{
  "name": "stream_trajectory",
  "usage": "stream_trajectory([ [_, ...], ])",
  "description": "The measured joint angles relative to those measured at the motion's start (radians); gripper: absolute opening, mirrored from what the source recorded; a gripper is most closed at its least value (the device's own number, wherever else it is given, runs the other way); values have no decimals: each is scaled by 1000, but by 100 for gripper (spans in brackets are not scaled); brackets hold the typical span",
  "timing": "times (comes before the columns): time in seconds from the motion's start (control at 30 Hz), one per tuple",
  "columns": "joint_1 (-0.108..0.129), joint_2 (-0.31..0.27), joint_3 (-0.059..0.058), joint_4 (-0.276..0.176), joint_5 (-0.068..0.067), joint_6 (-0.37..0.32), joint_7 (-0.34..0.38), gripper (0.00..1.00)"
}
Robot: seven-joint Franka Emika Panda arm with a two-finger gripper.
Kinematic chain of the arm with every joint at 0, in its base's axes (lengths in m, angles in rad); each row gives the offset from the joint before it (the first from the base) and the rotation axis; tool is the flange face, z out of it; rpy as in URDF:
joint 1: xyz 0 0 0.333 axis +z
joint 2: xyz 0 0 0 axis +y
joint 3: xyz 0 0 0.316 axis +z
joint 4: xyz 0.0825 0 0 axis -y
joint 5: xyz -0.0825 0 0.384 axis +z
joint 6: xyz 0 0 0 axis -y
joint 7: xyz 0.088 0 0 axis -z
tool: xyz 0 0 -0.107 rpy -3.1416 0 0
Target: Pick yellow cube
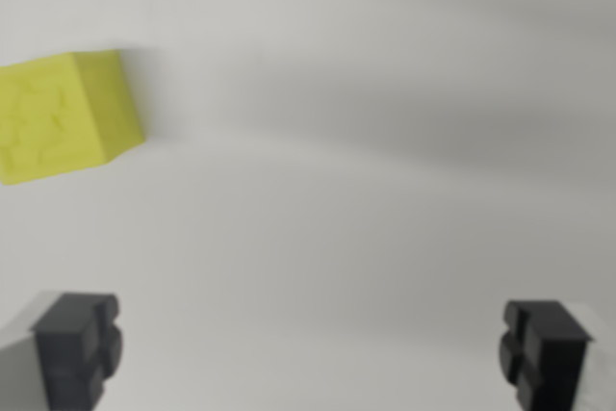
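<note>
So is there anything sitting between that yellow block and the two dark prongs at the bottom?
No. In the wrist view, only bare white surface lies between the yellow cube and the open tool.

I see a matt yellow cube [65,116] that looks like plastic, its top face faintly embossed and bumpy, the side smooth. My gripper [310,351] fingertips [79,346] look like dark matt plastic, moulded in blocky ridges. The table [366,180] is smooth, matt white.
</note>
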Motion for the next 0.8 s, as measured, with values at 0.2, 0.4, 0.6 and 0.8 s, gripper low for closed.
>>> stream_trajectory([
  [0.2, 25, 29, 0, 2, 2, 26, -4, 100],
  [0.4, 50, 61, 0, 8, 4, 52, -8, 100],
  [0.6, 75, 94, 0, 16, 6, 75, -12, 100],
  [0.8, 99, 128, 0, 28, 8, 98, -17, 100],
])
